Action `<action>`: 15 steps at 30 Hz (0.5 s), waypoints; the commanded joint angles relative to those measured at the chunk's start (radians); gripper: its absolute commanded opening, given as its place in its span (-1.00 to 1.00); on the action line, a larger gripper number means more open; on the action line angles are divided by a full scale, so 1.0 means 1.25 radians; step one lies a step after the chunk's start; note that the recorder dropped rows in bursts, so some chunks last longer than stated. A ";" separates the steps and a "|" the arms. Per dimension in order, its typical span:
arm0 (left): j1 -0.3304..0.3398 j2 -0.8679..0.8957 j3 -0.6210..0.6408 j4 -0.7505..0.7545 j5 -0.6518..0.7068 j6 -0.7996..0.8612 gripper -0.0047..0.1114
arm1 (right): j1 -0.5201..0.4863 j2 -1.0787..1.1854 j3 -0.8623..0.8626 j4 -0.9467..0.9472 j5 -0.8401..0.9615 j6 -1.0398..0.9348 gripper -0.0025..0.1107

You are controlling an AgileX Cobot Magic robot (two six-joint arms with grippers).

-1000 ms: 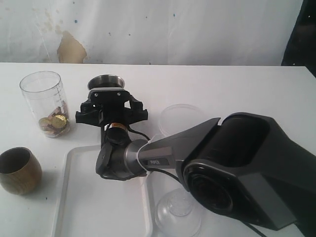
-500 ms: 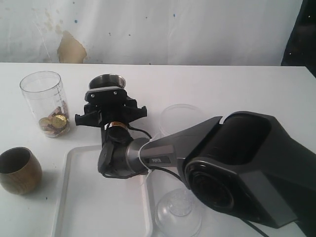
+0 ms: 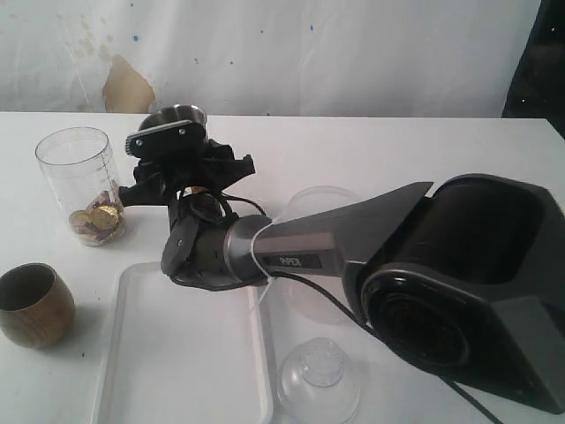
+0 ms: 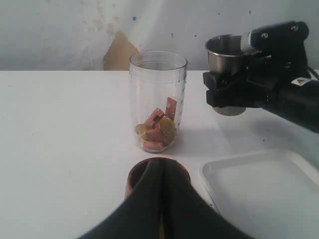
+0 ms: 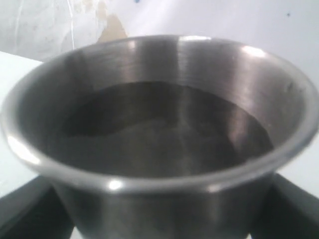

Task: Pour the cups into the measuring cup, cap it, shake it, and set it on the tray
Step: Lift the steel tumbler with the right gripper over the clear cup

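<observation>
My right gripper [image 3: 177,141] is shut on the steel tumbler [image 3: 177,113], one of the cups, and holds it upright just above the table, right of the measuring cup [image 3: 81,185]. The right wrist view is filled by the tumbler [image 5: 164,129], with a dark finger at each lower corner. The clear measuring cup [image 4: 157,99] holds gold coins and brown pieces. The brown wooden cup [image 3: 33,303] stands at the front left. My left gripper [image 4: 162,167] is shut and empty, just before the brown cup [image 4: 137,177]. The white tray [image 3: 141,353] lies at the front.
A frosted round container [image 3: 322,208] stands right of my right gripper, partly behind the arm. A clear domed lid [image 3: 318,380] lies near the front edge beside the tray's right rim. A stained white wall runs behind the table.
My right gripper has closed on the steel tumbler, lifted it and carried it a little left, nearer the measuring cup. The left gripper has not moved.
</observation>
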 commanded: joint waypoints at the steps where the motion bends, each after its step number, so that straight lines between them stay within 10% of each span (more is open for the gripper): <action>1: -0.004 -0.004 0.004 0.003 -0.007 0.001 -0.92 | 0.002 -0.058 -0.004 -0.019 -0.022 -0.090 -0.96; 15: -0.004 -0.004 0.004 0.003 -0.007 0.001 -0.92 | 0.002 -0.098 -0.045 0.060 0.067 -0.354 -0.96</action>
